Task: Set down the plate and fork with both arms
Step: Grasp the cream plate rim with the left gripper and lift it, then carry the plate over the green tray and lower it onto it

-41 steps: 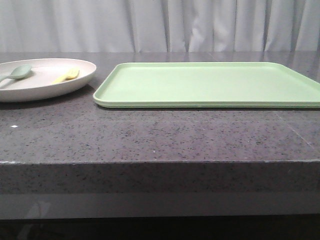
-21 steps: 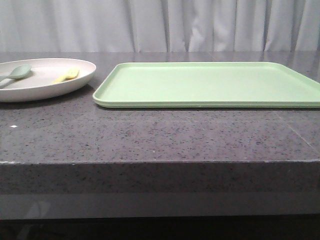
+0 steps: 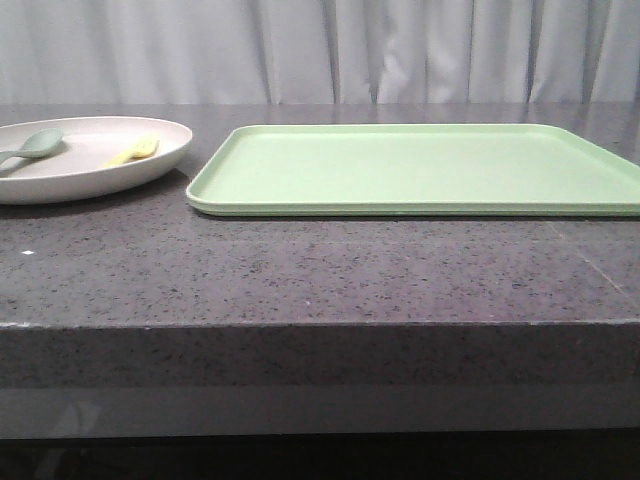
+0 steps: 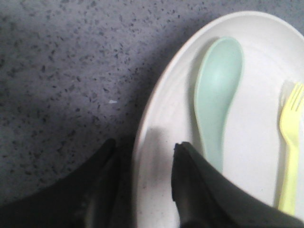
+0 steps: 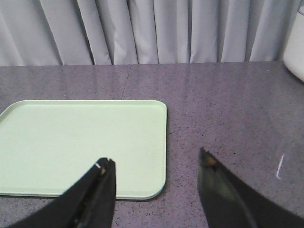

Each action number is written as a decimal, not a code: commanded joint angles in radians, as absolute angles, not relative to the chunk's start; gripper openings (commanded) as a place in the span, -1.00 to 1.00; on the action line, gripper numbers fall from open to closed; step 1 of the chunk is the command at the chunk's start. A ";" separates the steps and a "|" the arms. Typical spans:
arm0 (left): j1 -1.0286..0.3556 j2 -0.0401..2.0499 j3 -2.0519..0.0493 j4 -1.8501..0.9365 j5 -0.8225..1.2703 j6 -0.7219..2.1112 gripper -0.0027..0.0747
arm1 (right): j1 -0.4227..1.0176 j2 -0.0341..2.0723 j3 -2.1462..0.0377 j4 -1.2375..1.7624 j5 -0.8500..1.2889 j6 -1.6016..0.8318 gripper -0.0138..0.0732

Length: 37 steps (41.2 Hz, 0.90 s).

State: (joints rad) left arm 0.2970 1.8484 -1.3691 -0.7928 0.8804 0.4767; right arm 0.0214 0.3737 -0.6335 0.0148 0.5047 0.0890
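The pinkish-cream plate (image 3: 95, 172) sits on the dark stone table at the far left. The yellow fork (image 3: 134, 151) lies in it, right of a grey-green spoon (image 3: 34, 145). In the left wrist view my left gripper (image 4: 143, 145) is open and straddles the plate's rim (image 4: 159, 99), with one finger over the table and the other inside the plate by the spoon's handle (image 4: 216, 95). The fork (image 4: 289, 137) lies further in. My right gripper (image 5: 156, 161) is open and empty above the table. Neither gripper shows in the front view.
A flat light-green tray (image 3: 420, 165) lies right of the plate; its corner (image 5: 80, 142) shows between my right gripper's fingers. A white object (image 5: 295, 42) stands at the far right edge. Grey curtains hang behind the table.
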 commanded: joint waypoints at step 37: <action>0.237 1.802 -1.643 -0.863 0.973 0.364 -0.98 | 0.015 0.389 -0.666 0.008 0.429 0.080 0.28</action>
State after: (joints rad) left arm 0.2752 1.8542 -1.5672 -0.7873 0.9696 0.4149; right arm 0.0214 0.3737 -0.6335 0.0148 0.5047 0.0890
